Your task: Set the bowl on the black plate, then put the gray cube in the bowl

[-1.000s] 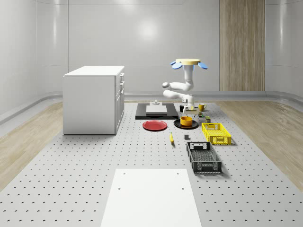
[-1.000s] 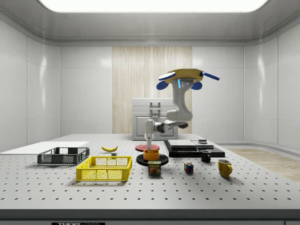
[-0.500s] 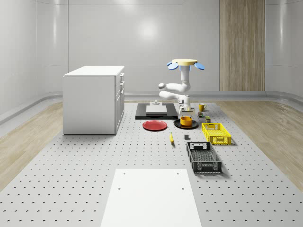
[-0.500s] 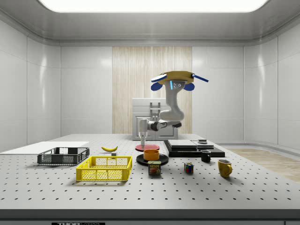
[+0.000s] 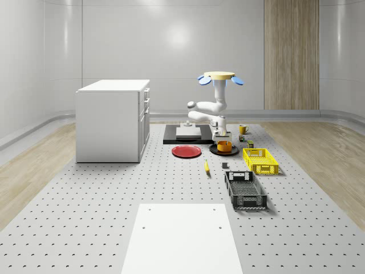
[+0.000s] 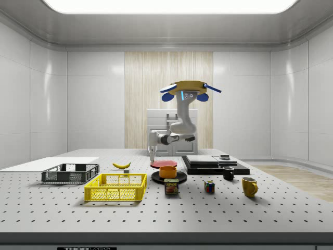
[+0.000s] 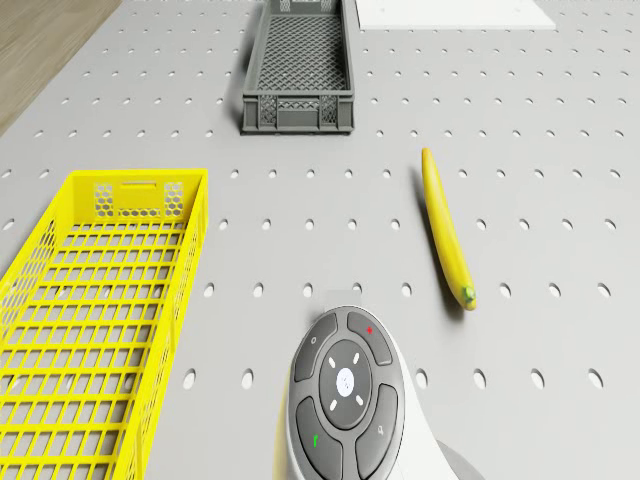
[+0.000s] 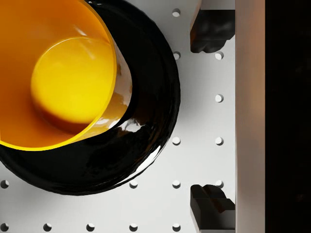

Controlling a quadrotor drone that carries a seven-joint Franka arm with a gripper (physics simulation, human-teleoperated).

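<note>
The orange bowl (image 5: 224,146) (image 6: 168,171) (image 8: 63,73) stands on the black plate (image 5: 216,151) (image 6: 179,178) (image 8: 146,145). A small gray cube (image 5: 224,166) (image 6: 126,171) lies on the table between the banana and the yellow basket. The drone (image 5: 220,77) (image 6: 183,88) hovers above the table behind the plate. My gripper (image 5: 218,131) (image 6: 152,153) (image 8: 211,116) hangs open above the table, beside the plate and off the bowl. Its dark fingertips (image 8: 211,31) stand wide apart with nothing between them.
A black platform (image 5: 171,137) (image 8: 286,116) lies close beside the gripper. Around it are a red plate (image 5: 186,151), yellow basket (image 5: 260,160) (image 7: 100,300), gray basket (image 5: 244,189) (image 7: 298,70), banana (image 5: 206,166) (image 7: 447,235), mugs, a can (image 6: 171,186) and a white cabinet (image 5: 112,120).
The drone and arm have drifted toward the side view's left. The gripper has lifted off the bowl and moved clear of it. The bowl stays on the black plate.
</note>
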